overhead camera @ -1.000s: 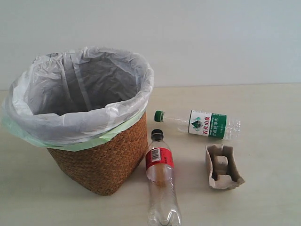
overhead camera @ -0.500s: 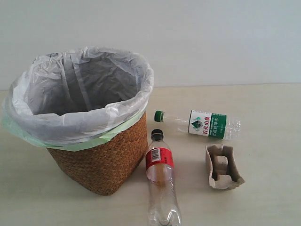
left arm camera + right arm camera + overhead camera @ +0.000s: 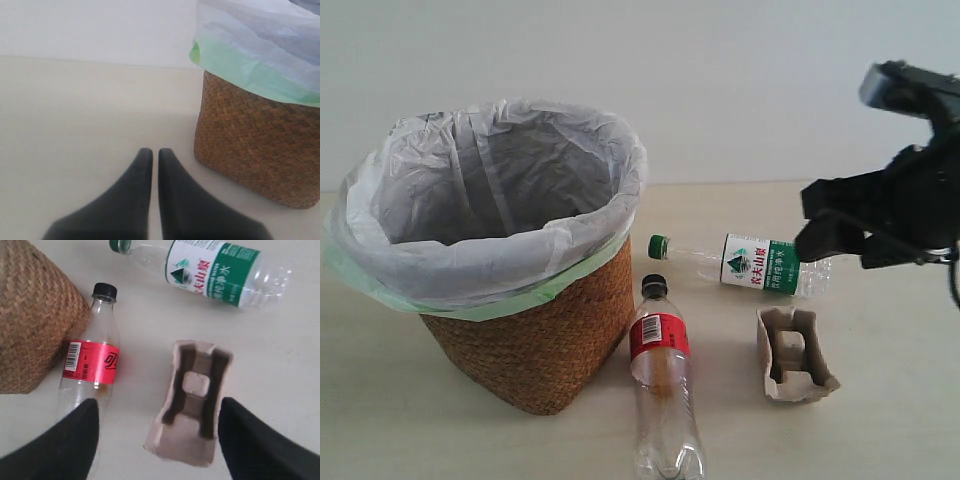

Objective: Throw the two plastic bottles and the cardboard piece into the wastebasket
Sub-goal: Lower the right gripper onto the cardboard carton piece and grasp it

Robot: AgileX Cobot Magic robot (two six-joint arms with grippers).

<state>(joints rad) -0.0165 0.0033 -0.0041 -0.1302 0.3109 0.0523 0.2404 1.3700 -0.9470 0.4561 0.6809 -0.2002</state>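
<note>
We see the black-capped bottle (image 3: 662, 385) lying on the table (image 3: 900, 420) just beside the woven wall of the wastebasket (image 3: 540, 350). The green-capped bottle (image 3: 750, 262) lies near the wastebasket with its cap pointing toward it, and the cardboard piece (image 3: 792, 352) rests hollow side up, farther from the wastebasket than the black-capped bottle. Our right gripper (image 3: 157, 410) hangs over that far side, fingers spread wide and empty with the cardboard piece showing between them, while our left gripper (image 3: 154, 153) hovers above the table beside the wastebasket, fingers pressed together on nothing.

Left tool (image 3: 155, 153) with fingers together; right tool (image 3: 157, 409) aloft, fingers wide apart
</note>
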